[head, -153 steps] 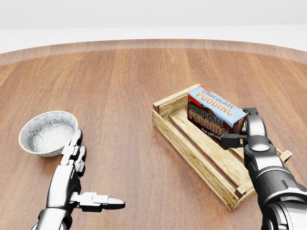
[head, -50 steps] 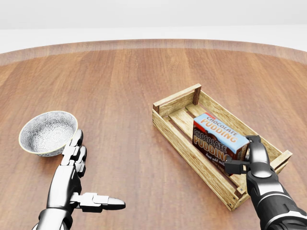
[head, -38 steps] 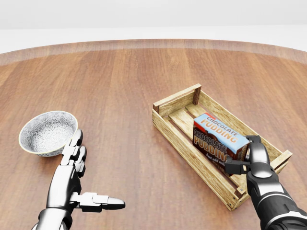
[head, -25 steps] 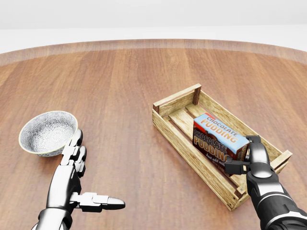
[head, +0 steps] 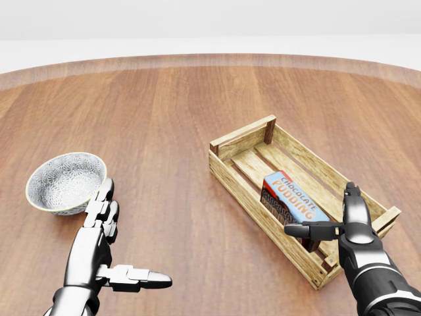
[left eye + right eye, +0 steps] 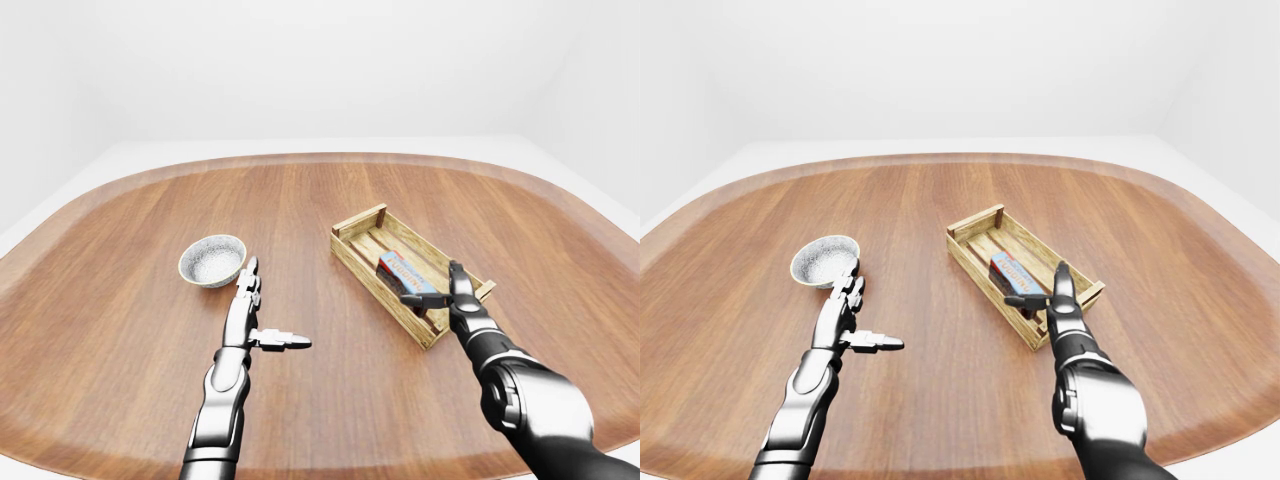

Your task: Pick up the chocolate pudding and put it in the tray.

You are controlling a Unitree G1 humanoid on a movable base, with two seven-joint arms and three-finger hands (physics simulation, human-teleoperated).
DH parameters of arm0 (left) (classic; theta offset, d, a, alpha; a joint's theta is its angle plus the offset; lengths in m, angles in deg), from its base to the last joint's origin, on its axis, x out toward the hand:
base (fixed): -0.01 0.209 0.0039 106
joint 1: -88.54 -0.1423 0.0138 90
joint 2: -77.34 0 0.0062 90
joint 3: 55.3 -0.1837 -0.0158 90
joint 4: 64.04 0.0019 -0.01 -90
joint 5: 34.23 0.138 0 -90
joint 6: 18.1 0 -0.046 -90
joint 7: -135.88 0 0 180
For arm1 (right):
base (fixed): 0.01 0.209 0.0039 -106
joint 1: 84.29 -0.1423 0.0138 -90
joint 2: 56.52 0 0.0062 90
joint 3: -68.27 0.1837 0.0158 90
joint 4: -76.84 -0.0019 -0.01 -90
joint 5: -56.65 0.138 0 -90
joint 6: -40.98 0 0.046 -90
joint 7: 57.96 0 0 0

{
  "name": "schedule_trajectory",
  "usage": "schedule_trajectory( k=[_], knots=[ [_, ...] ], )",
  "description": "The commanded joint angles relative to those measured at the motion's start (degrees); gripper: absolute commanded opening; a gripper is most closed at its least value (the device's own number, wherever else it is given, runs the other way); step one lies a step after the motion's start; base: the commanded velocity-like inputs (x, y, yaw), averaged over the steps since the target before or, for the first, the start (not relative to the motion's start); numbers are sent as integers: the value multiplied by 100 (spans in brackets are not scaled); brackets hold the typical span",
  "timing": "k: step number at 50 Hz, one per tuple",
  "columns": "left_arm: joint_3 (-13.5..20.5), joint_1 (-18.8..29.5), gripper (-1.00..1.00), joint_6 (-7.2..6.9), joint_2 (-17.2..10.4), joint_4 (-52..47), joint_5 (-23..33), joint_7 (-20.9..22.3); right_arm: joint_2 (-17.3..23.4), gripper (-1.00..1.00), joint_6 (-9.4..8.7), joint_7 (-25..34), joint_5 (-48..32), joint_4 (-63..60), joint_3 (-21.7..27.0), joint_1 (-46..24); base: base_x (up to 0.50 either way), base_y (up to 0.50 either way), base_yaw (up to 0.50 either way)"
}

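Observation:
The chocolate pudding box (image 5: pixel 294 199), blue, brown and red, lies tilted inside the wooden slatted tray (image 5: pixel 238 141), leaning on the tray's lower-left wall. My right hand (image 5: pixel 329 217) is open just below and right of the box, thumb stretched left under it, fingers (image 5: pixel 350 201) pointing up, not closed round it. My left hand (image 5: pixel 108 243) is open and empty over the table at the lower left, thumb pointing right. Both hands also show in the left-eye view, the left hand (image 6: pixel 255 320) and the right hand (image 6: pixel 440 295).
A patterned white bowl (image 5: pixel 66 182) stands on the wooden table (image 5: pixel 171 118) just above my left hand. The table's rounded edge runs across the top of the head view.
My right hand has opened and let go of the pudding box. The box has dropped lower and tipped over inside the tray. The left hand has not moved.

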Motion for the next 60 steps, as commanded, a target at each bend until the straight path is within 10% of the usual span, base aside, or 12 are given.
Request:
schedule_trajectory(
  k=[1,15,60],
  knots=[
    [23,-24,100,-14,8,-79,-76,12,26,100,-28,-77,-9,46,71,74,0,0,0],
    [32,2,100,-44,9,-62,-94,-3,116,100,413,-49,70,31,65,-75,0,0,0],
    [43,36,100,-27,4,27,-106,-10,748,100,413,852,1024,-299,-411,-1641,0,0,0]
  ],
)
